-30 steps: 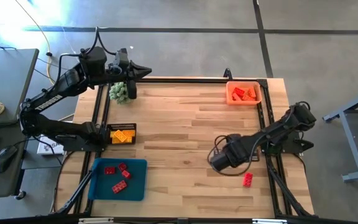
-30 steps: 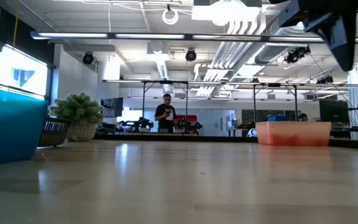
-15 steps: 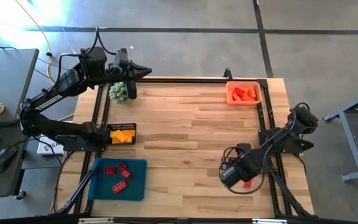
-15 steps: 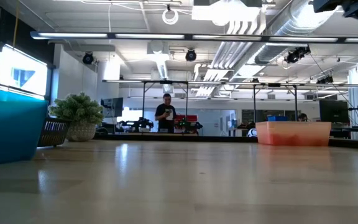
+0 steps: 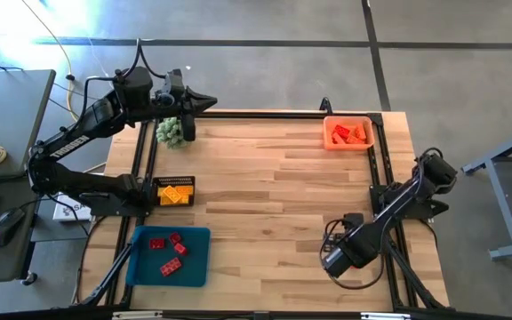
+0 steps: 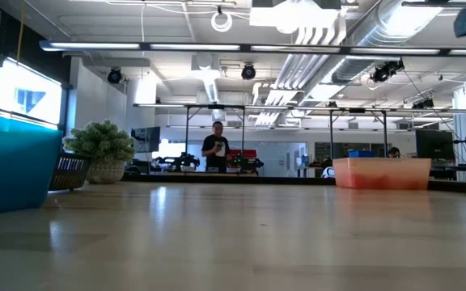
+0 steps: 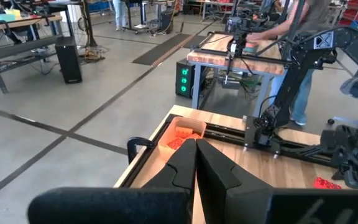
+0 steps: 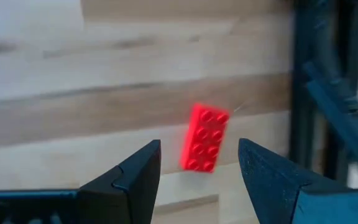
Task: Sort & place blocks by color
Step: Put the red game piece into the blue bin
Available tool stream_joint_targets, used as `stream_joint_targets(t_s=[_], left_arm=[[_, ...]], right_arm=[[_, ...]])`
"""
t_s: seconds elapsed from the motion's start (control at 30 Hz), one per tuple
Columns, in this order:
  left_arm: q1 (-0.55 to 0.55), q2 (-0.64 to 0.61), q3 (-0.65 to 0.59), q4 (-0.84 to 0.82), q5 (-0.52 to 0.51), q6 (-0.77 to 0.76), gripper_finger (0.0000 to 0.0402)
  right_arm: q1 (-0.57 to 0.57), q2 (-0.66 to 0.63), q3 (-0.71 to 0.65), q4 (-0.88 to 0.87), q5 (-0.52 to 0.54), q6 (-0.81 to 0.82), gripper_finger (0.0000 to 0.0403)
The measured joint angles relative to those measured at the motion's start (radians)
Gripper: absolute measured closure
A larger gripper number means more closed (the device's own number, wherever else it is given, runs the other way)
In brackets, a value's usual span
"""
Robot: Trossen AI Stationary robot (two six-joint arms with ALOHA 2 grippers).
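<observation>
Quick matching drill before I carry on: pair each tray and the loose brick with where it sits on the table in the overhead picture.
Things:
1. blue plastic tray
2. orange plastic tray
3. dark mesh basket of yellow bricks
4. loose red studded brick

Places:
A. far right corner
B. below the open right gripper
C. left edge, midway
D. near left corner

Pairs: 1-D, 2-A, 3-C, 4-B

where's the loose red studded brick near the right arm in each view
High view: hidden under the right gripper, near the table's front right edge.
Low view: not in it.
Left wrist view: small red studded plastic brick far off on the wooden table, beside the right arm.
Right wrist view: centre, lying flat between the open jaws.
Shared landmark: the black frame rail along the table's right edge.
</observation>
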Motion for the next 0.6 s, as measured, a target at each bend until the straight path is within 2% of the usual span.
stream_joint_targets(t_s=[0.2, 0.37, 0.47, 0.6], left_arm=[[0.0, 0.0, 0.0, 0.005, 0.0, -0.01, 0.0401], [0.0, 0.0, 0.0, 0.011, 0.0, -0.01, 0.0401], [0.0, 0.0, 0.0, 0.011, 0.0, -0.018, 0.0401], [0.0, 0.0, 0.0, 0.014, -0.001, -0.026, 0.0401]], right_arm=[[0.026, 0.0, -0.117, 0.211, -0.055, 0.025, 0.0201], [0.042, 0.0, -0.165, 0.233, -0.146, 0.047, 0.0201], [0.052, 0.0, -0.181, 0.244, -0.171, 0.049, 0.0201], [0.06, 0.0, -0.226, 0.342, -0.169, 0.049, 0.0201]])
